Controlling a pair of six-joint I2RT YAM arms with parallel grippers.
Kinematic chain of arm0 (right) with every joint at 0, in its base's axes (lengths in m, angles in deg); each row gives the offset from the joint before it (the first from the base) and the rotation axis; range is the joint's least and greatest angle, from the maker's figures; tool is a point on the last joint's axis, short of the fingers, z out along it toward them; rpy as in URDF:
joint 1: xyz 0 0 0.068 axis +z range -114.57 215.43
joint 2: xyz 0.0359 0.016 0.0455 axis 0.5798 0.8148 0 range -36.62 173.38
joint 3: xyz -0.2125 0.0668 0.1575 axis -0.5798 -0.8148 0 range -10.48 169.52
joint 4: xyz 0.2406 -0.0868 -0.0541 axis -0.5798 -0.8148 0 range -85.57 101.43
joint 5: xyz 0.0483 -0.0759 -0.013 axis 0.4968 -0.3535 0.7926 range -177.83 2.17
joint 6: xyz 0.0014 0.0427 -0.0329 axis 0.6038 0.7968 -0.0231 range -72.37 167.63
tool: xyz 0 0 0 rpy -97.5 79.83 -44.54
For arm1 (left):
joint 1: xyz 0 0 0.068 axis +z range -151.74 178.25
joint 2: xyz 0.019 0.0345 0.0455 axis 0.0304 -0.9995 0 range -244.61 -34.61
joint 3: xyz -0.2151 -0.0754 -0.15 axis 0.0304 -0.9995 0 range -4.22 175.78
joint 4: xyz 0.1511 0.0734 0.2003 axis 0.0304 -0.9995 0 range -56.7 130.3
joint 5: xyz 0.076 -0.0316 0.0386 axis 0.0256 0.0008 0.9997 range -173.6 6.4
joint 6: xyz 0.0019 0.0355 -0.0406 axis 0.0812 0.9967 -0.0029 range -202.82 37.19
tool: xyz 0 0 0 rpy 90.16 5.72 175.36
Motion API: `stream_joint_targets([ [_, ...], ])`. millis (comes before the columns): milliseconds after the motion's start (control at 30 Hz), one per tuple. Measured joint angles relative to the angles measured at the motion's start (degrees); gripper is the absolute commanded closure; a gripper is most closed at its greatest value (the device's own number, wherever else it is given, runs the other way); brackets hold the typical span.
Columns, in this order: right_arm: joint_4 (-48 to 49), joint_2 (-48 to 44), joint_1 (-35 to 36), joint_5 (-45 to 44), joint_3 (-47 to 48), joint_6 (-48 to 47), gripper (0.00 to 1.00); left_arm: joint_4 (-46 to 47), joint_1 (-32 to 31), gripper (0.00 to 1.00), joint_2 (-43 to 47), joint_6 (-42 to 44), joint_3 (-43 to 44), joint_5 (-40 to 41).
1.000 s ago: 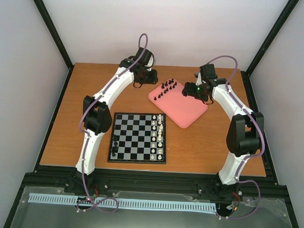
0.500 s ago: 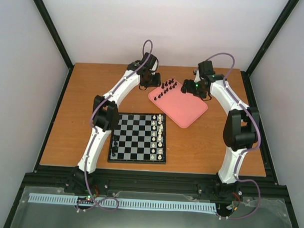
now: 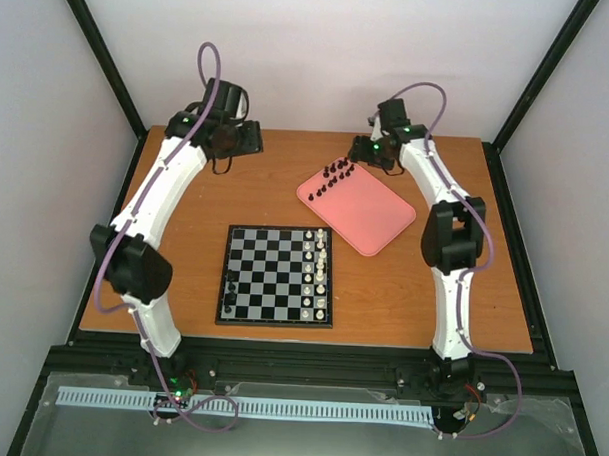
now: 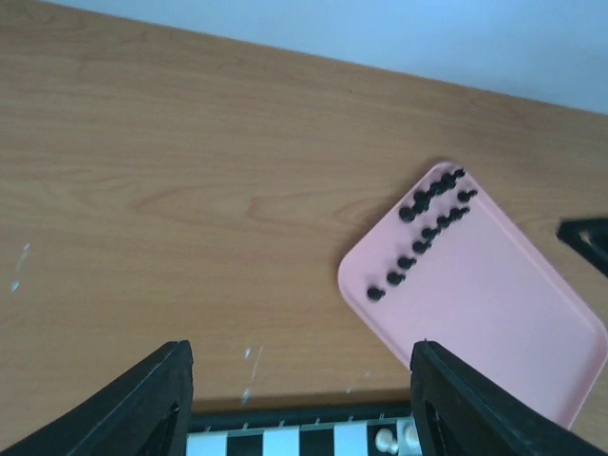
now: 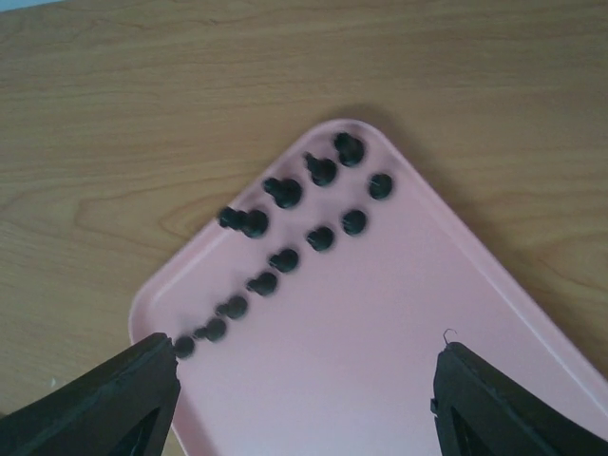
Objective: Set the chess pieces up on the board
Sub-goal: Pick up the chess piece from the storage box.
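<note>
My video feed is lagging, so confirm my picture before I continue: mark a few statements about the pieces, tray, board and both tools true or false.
1. Most black pieces lie on the pink tray. True.
2. The left tool grips a piece. False: it is open and empty.
3. White pieces stand along the board's right side. True.
4. The right tool hangs over the board. False: it hangs over the tray, open.

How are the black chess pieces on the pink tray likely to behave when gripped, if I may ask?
The black chess pieces look tiny and probably light, so they may slip from a pinch. They sit close together on the smooth-looking pink tray, so a nudge could topple neighbours.
</note>
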Motion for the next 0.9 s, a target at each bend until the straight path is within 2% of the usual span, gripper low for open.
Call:
stream_joint_targets([
  [100,-2.45,5.27,2.54,-0.74,7.78,-0.42,0.23,-0.11,0.0,0.35,5.79,-0.04,-6.01,1.05],
  [233,-4.42,10.36,6.14,-1.36,15.43,-0.61,0.37,-0.2,-0.63,0.35,8.28,-0.04,-12.35,0.76],
  [467,-5.73,14.25,9.2,-2.21,19.78,-0.17,0.38,0.11,-0.68,0.35,8.66,-0.04,-19.5,-0.46],
  [667,-5.6,16.52,9.51,-3.91,20.06,0.0,0.43,0.33,-0.68,0.35,9.66,-0.04,-20.52,-1.42],
  [900,-4.96,19.04,9.51,-4.7,21.09,0.26,0.43,0.76,-0.68,0.35,10.56,-0.04,-21.31,-2.19],
])
